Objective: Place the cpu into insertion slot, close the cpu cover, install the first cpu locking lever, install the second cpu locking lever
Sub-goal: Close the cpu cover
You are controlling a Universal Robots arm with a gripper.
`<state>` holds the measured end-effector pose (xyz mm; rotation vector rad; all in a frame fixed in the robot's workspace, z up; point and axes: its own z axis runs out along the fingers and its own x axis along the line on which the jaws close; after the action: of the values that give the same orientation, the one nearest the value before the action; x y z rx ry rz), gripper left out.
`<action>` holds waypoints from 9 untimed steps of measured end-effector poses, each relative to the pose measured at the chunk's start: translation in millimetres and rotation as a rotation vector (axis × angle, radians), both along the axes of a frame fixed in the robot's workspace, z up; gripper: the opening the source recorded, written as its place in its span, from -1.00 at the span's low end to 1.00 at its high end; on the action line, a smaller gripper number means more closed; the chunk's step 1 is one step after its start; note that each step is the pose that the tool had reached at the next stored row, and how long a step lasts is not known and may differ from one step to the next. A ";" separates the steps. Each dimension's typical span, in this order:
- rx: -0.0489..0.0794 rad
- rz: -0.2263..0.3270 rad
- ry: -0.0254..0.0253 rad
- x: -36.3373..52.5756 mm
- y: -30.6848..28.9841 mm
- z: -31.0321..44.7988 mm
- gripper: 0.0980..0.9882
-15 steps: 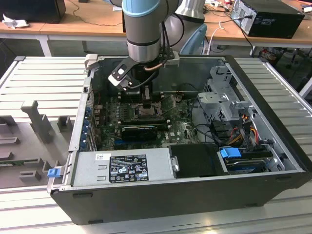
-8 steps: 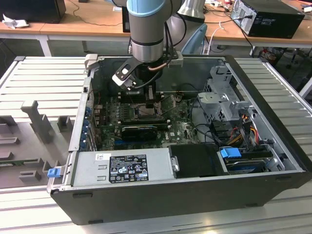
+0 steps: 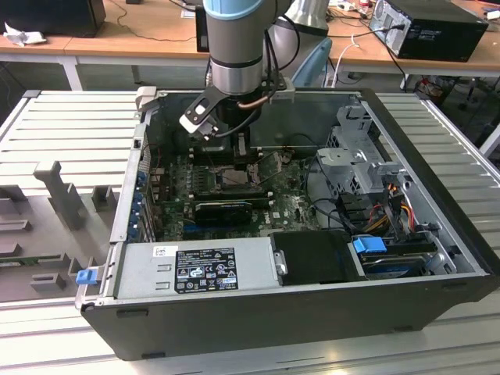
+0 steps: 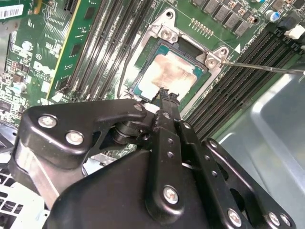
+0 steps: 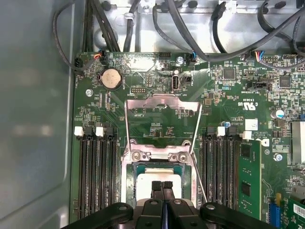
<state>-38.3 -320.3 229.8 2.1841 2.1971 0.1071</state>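
Memory slots (image 5: 95, 176) closely flank the cpu (image 5: 145, 177) on two sides, and the opened cpu cover (image 5: 162, 98) sits just beyond it.

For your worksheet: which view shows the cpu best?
Second wrist view: the cpu shows close, face nearly whole. The first wrist view shows it partly behind the tool; the exterior view, a small patch.

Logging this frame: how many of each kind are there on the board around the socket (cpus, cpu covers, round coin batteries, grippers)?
cpu: 1
cpu cover: 1
coin battery: 1
gripper: 1
Total: 4
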 end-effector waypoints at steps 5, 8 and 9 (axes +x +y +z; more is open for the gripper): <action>0.000 0.000 -0.0001 1.1 0.1 2.7 -0.98; 0.000 0.000 -0.0001 1.1 0.1 6.8 -0.98; 0.000 0.000 -0.0003 1.2 0.2 7.0 -0.98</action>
<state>-37.2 -320.1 236.7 2.1843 2.1968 0.1076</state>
